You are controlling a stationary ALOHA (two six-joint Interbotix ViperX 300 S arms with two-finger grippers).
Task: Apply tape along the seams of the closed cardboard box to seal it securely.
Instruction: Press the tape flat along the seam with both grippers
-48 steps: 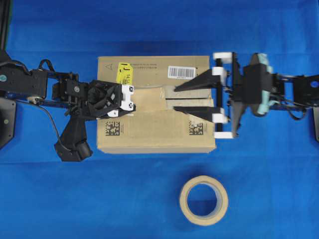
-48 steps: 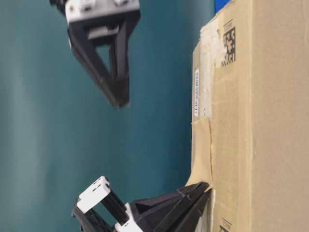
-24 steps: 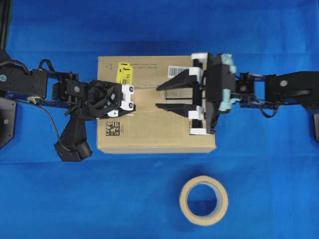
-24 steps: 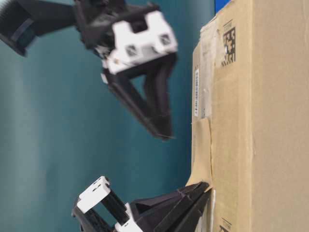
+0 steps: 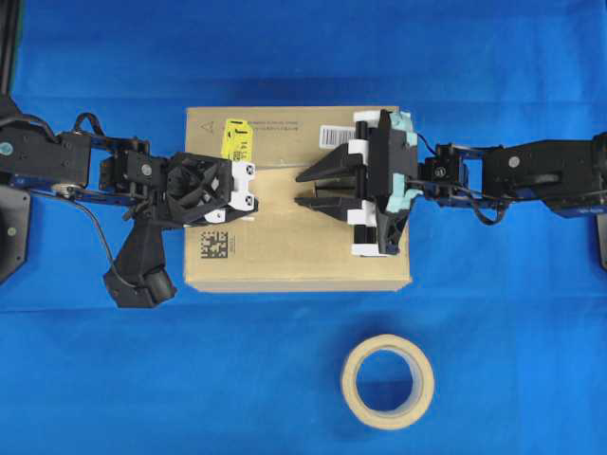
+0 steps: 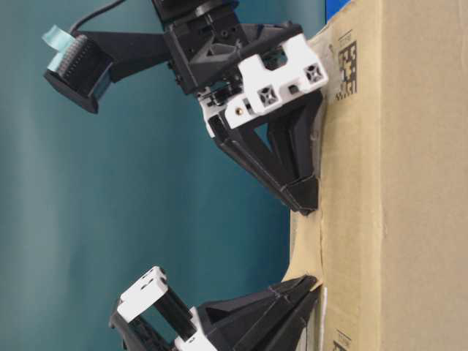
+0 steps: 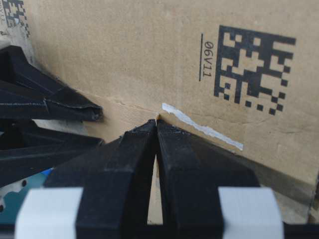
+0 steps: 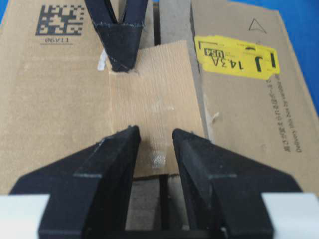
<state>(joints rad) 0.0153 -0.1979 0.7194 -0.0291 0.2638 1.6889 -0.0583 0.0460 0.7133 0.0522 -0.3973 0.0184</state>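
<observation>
On top of the cardboard box (image 5: 299,256), we see the tape (image 8: 154,119) lying along the seams (image 8: 160,20), straight ahead of our part-open right end effector (image 8: 154,142), with the left end effector (image 8: 119,62) pinched shut on its far end.

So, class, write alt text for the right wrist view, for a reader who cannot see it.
A strip of tan tape lies over the seam of a cardboard box. The right pincer hovers at its near end with jaws apart, and the shut left pincer presses its far corner. A yellow sticker sits to the right.
</observation>
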